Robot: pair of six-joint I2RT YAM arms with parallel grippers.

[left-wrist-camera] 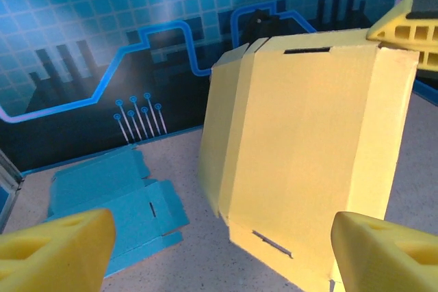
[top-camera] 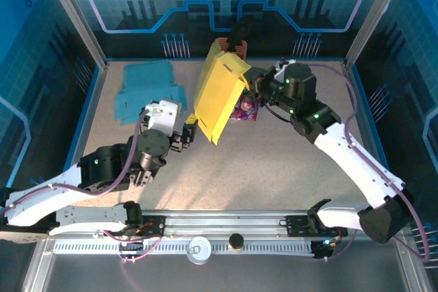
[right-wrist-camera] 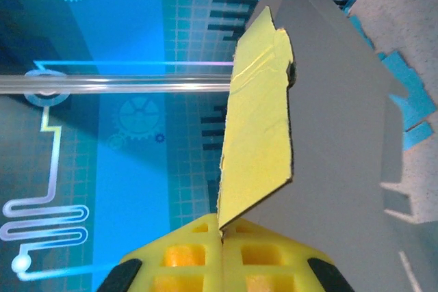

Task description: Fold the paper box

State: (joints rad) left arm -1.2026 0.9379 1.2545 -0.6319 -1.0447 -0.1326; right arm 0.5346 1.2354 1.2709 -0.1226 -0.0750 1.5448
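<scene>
The yellow paper box (top-camera: 219, 94), partly folded, is held tilted up off the table. My right gripper (top-camera: 254, 85) is shut on its right edge. In the right wrist view a yellow flap (right-wrist-camera: 260, 135) is pinched between the closed fingers (right-wrist-camera: 222, 230), and the box's grey inner face (right-wrist-camera: 342, 135) lies behind it. My left gripper (top-camera: 188, 131) stands open just left of the box's lower corner. In the left wrist view the box (left-wrist-camera: 308, 155) rises ahead of the wide-spread gripper (left-wrist-camera: 222, 237), and nothing is between its fingers (left-wrist-camera: 55, 251).
Flat blue box blanks (top-camera: 147, 94) lie at the back left of the table (top-camera: 274, 162), also seen as blue blanks (left-wrist-camera: 109, 203). A purple patterned item (top-camera: 244, 109) sits under the yellow box. A red-brown object (top-camera: 233, 47) stands by the back wall.
</scene>
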